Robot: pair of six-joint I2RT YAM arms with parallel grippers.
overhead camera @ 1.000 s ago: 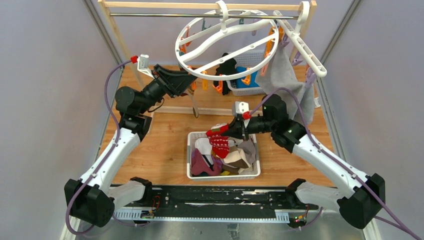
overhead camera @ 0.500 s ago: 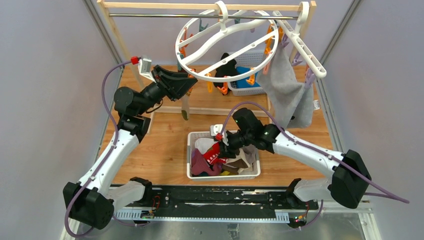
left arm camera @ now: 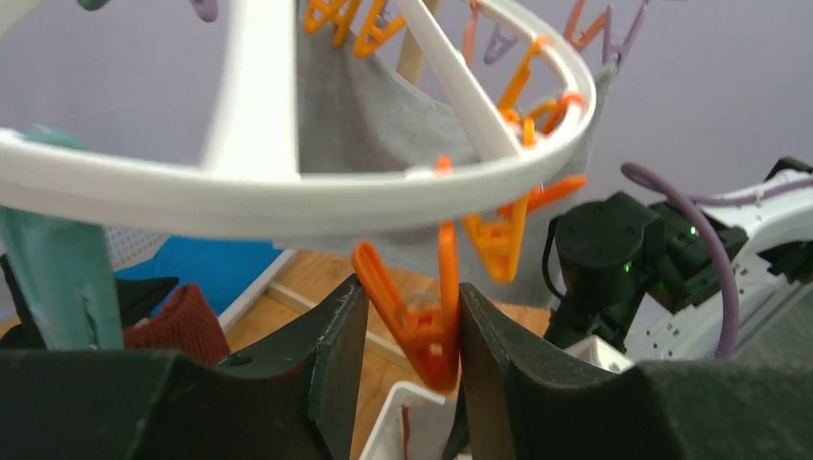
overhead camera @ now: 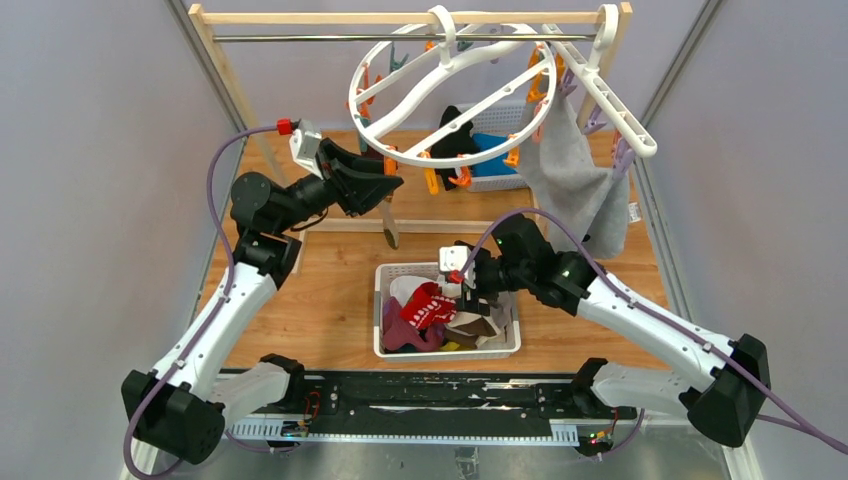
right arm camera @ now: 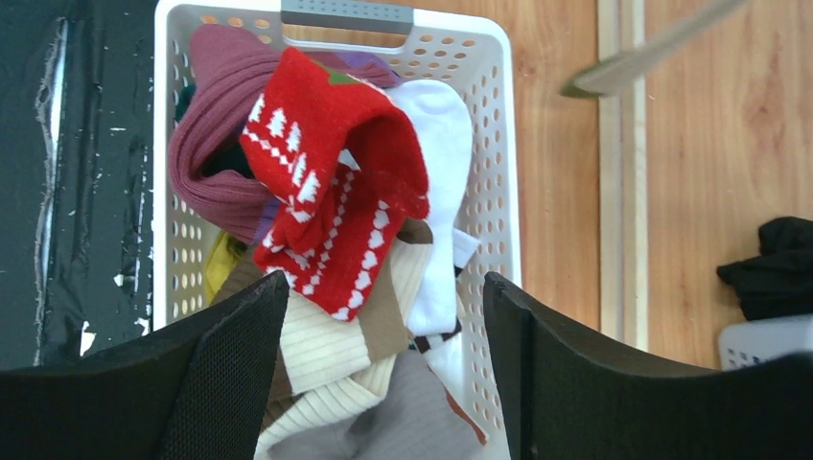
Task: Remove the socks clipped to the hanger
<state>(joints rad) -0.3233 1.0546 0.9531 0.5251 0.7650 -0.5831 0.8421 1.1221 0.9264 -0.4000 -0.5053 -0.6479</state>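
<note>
The hanger (overhead camera: 470,108), a round white ring (left arm camera: 288,196) with coloured clips, hangs from the rail at the back. My left gripper (overhead camera: 395,182) is up at its near left rim. There its jaws (left arm camera: 412,297) press both sides of an orange clip (left arm camera: 427,331). A grey-beige sock (overhead camera: 390,228) dangles just below that gripper, and its top is hidden. My right gripper (overhead camera: 463,288) hovers open (right arm camera: 383,287) over the white basket (overhead camera: 380,300). In the basket a red sock with white pattern (right arm camera: 336,201) lies on top of several other socks.
A large grey cloth (overhead camera: 580,190) hangs from a straight white clip rack (overhead camera: 605,90) at the right. A second white basket (overhead camera: 495,165) and a black cloth (overhead camera: 455,130) sit at the back. The wooden frame (overhead camera: 230,80) and grey walls close in both sides.
My right gripper carried the red sock down to the basket, opened and let it drop there. The left gripper stayed at the orange clip while the hanger and the dangling sock swung slightly.
</note>
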